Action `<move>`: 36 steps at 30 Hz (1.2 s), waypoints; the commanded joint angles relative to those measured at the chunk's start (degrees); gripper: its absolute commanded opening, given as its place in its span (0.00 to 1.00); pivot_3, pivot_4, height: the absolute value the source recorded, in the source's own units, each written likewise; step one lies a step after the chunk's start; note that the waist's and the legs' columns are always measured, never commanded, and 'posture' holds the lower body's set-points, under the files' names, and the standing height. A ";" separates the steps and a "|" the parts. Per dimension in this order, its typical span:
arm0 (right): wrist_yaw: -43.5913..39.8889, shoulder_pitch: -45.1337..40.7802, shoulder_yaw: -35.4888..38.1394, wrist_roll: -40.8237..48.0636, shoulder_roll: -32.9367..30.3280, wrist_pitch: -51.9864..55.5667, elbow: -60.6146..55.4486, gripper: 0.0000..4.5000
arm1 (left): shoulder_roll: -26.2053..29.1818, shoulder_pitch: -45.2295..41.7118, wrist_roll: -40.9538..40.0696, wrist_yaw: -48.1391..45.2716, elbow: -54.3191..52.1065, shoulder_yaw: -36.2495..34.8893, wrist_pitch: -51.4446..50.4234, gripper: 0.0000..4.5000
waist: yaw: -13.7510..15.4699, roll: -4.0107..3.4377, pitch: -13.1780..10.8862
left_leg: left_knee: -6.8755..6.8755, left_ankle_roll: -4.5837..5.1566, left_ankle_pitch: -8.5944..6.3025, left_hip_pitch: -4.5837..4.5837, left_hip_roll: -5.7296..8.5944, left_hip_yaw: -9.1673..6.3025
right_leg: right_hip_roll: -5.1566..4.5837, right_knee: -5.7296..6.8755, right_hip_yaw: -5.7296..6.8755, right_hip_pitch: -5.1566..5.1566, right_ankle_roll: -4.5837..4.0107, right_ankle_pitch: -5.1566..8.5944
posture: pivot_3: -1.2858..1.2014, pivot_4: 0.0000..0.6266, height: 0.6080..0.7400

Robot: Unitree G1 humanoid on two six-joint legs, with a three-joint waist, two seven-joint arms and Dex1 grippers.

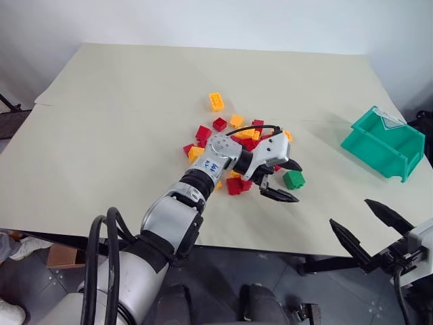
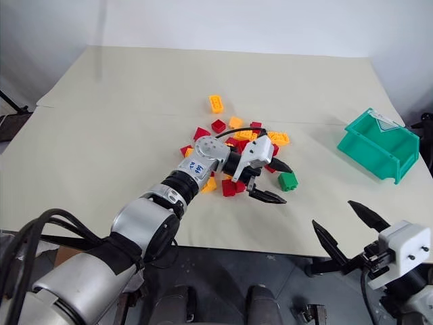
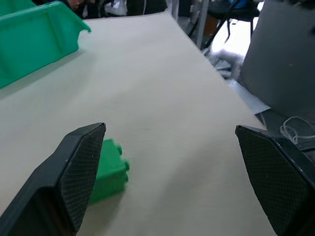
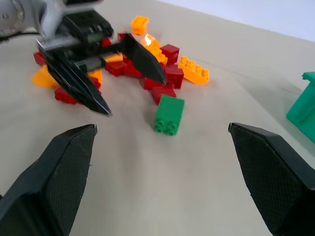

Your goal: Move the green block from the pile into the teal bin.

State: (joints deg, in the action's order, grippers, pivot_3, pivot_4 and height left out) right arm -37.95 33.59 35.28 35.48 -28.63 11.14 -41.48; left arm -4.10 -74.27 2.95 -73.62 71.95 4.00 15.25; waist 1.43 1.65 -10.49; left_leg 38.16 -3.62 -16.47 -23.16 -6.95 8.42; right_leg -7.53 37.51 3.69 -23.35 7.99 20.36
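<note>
The studded green block (image 1: 293,179) is lying free on matte table (image 1: 122,122), beside the gaping left gripper (image 1: 287,180); right gripper (image 1: 371,229) is hovering open over the table's near right part.

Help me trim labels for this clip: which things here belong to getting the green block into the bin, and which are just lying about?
In the job:
- green block, on the table beside the pile
- teal bin
- left pincer, open by the block

Lying about:
- pile of red and yellow-orange bricks
- lone yellow-orange brick
- right pincer, open, over the table's near right part
</note>
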 commanded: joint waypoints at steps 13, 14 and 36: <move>-2.83 -13.91 -4.90 2.70 -12.41 8.75 7.25 1.00 | 28.44 22.25 -18.47 -10.92 -25.69 -15.29 -4.32 1.00 | -0.06 -0.04 0.04 | 0.04 0.02 0.01 0.03 -0.01 -0.03 | 0.00 0.30 -0.02 0.05 0.03 -0.02 | 0.52 0.24 1.00; -2.68 -15.89 -7.09 2.45 -13.44 10.12 7.46 1.00 | 29.40 25.37 -19.91 -9.78 -29.84 -16.21 -5.44 1.00 | -0.07 -0.04 0.04 | 0.05 0.03 0.00 0.04 -0.02 -0.05 | 0.00 0.32 -0.02 0.07 0.04 -0.02 | 0.52 0.24 1.00; 14.16 -52.33 -30.76 -10.24 -6.05 37.41 28.44 1.00 | 36.57 54.21 -30.71 5.99 -71.71 -16.58 -26.26 1.00 | -0.29 -0.05 0.04 | 0.40 0.05 -0.03 -0.03 -0.10 -0.01 | 0.00 0.41 -0.07 -0.04 0.03 -0.02 | 0.52 0.24 1.00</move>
State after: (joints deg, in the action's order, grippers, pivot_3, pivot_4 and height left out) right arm -24.14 -18.62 2.78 24.01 -35.10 47.22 -11.56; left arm 31.69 -19.99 -26.06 -68.06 2.61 -12.42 -10.87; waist 1.15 1.60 -10.45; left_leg 38.56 -3.56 -16.50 -23.19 -7.06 8.42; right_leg -7.53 37.92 3.62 -23.40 8.02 20.33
